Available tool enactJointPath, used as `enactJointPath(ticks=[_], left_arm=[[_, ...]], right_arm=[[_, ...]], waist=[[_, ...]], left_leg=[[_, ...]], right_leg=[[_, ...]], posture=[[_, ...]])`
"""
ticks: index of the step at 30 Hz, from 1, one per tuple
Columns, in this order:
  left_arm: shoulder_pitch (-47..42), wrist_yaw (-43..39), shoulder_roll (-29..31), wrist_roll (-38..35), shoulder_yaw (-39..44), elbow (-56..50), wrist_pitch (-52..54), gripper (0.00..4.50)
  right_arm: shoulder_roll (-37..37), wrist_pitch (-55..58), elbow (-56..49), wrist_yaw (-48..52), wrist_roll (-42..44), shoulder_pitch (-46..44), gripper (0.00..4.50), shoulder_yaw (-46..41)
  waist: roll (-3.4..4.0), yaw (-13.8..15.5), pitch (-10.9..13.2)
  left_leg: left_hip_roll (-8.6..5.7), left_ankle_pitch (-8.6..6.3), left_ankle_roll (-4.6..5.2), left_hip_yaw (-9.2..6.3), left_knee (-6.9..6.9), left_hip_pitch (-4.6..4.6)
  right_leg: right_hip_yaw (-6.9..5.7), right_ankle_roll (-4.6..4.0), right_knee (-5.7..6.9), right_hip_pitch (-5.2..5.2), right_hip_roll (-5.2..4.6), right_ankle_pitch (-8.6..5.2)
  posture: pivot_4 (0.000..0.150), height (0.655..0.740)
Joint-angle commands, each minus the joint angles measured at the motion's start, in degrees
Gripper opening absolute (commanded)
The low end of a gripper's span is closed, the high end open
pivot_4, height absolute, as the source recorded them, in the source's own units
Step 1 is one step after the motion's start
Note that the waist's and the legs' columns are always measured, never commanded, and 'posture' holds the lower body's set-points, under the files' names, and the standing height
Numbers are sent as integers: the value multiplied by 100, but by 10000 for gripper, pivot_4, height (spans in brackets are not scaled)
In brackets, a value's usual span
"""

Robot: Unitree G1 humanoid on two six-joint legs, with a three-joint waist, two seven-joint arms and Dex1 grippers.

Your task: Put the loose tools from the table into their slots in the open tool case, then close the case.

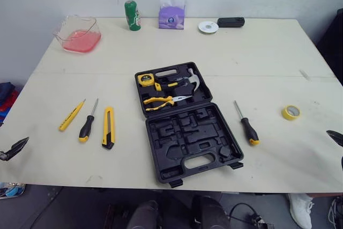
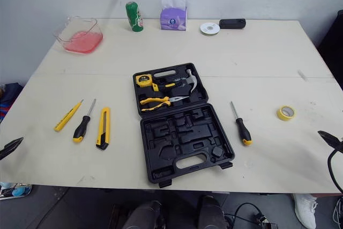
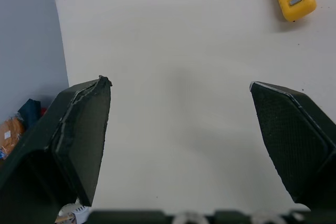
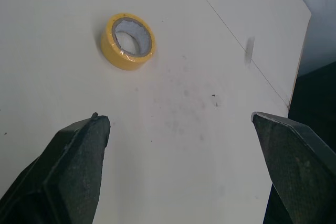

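spread and empty, left tool (image 3: 178, 85) and right tool (image 4: 178, 116) hover at the near corners; open black plastic tool case (image 1: 190, 132) lies centre. best grasp the yellow-black utility knife (image 1: 108, 127), left, mid-handle.

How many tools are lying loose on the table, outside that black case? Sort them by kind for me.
Black-handled screwdrivers: 2
Slim yellow screwdriver: 1
Yellow utility knife: 1
Yellow tape roll: 1
Total: 5
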Motion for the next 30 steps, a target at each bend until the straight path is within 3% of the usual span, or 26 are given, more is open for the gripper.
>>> enactJointPath(ticks=[1, 30], left_arm=[[143, -178, 107, -237, 203, -195, 119, 44559], [365, -334, 22, -564, 420, -675, 451, 44559]], right_arm=[[27, -13, -77, -16, 53, -34, 45000, -171], [120, -432, 547, 235, -3, -590, 45000, 246]], waist=[[0, -2, 0], [-1, -4, 1]], left_leg=[[0, 0, 0, 0, 0, 0], [2, -3, 2, 4, 5, 0]], right_leg=[[0, 0, 0, 0, 0, 0], [1, 0, 0, 0, 1, 0]], posture=[[1500, 7400], [1500, 7400]])
